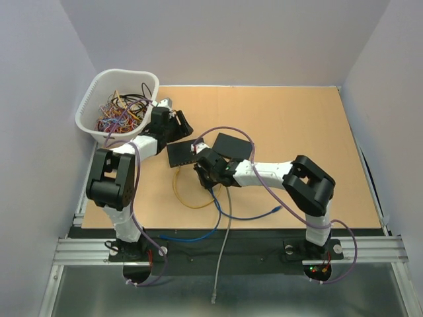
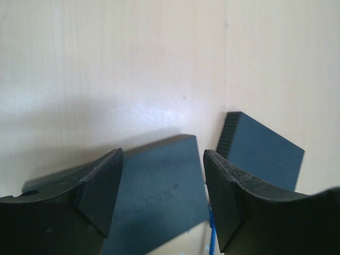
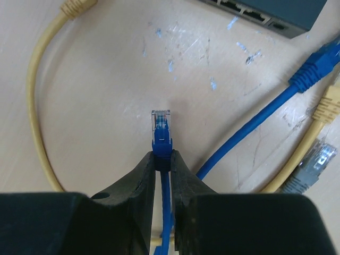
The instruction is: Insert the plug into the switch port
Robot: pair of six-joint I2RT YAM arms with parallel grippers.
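The switch [image 1: 178, 154] is a flat black box left of the table's middle. Its ports show at the top edge of the right wrist view [image 3: 255, 13]. My right gripper [image 1: 200, 157] sits just in front of the switch and is shut [image 3: 162, 156] on the blue plug [image 3: 162, 127]. The plug's clear tip points forward over the bare table, short of the ports. My left gripper [image 1: 180, 125] is open and empty just behind the switch. In the left wrist view the switch's top [image 2: 159, 186] lies between the open fingers [image 2: 106, 191].
A second black box [image 1: 232, 145] lies right of the switch and shows in the left wrist view [image 2: 263, 154]. A white basket [image 1: 88, 109] of cables stands at the back left. Yellow [image 1: 182, 195], blue [image 1: 225, 214] and grey [image 1: 221, 264] cables lie near the front.
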